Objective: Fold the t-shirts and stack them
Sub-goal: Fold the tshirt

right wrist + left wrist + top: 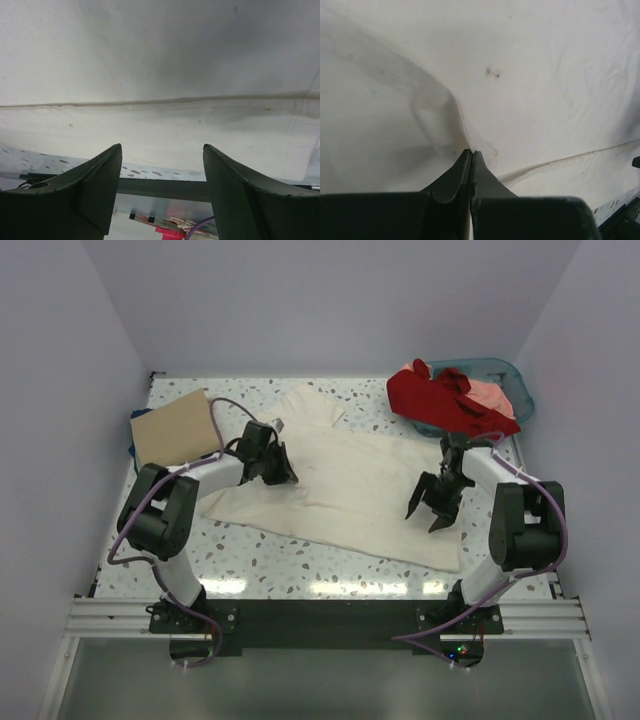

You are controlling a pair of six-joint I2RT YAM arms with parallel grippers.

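My left gripper (471,153) is clamped shut on a pucker of the cream t-shirt (350,480), spread across centre frame. My right gripper (436,508) hangs over its lower-right hem, jaws apart, holding nothing. Also tan t-shirt (178,428) upper left, red t-shirt (440,398) upper right.

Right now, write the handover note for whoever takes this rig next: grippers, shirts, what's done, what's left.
Left gripper: jaws shut on a pinch of the cream shirt, on its left side.
Right gripper: jaws open over the same shirt's right side, holding nothing.
The cream shirt lies spread on the table, not folded.
Tan shirt: flat at far left, looks folded, on top of a dark blue one.
Red shirt and pink shirt: heaped on the basket, far right.
Left to do: fold the cream, red and pink shirts, then stack them all.
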